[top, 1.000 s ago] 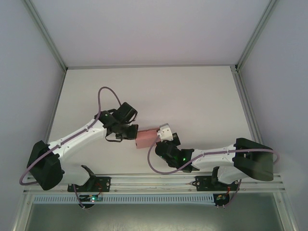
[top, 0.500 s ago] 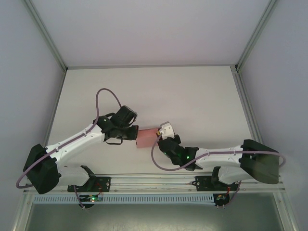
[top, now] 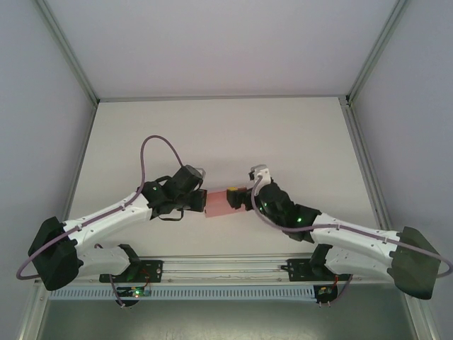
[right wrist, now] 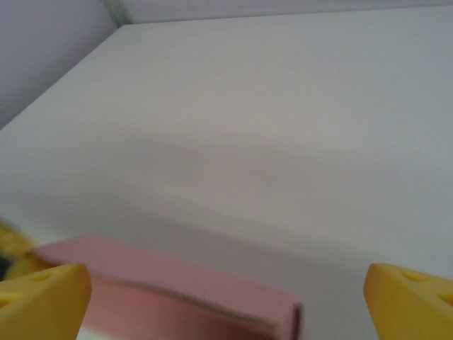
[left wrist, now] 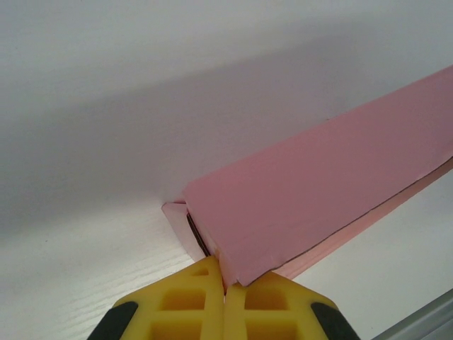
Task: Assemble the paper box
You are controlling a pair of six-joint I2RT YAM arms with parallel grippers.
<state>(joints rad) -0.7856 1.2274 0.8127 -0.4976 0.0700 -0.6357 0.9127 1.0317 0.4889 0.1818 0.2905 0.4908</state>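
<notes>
The paper box [top: 219, 203] is a small flat pale pink cardboard box lying on the white table between both arms. My left gripper [top: 202, 200] holds its left end. In the left wrist view the yellow fingers [left wrist: 202, 297] are pressed together on the box's near corner [left wrist: 225, 282], and the box [left wrist: 318, 191] runs away to the upper right with a flap open at its left end. My right gripper [top: 236, 197] is at the box's right end. In the right wrist view the right gripper [right wrist: 226, 304] is open, fingertips [right wrist: 42, 297] far apart, with the box [right wrist: 163, 287] low between them.
The white table [top: 283, 142] stretches away behind the box to the back wall. Grey enclosure walls [top: 42, 127] stand left and right. A metal rail [top: 226, 265] with the arm bases runs along the near edge.
The right arm has stretched out and swung round, its wrist now right of the box and higher in the view. The left gripper and box hardly moved.
</notes>
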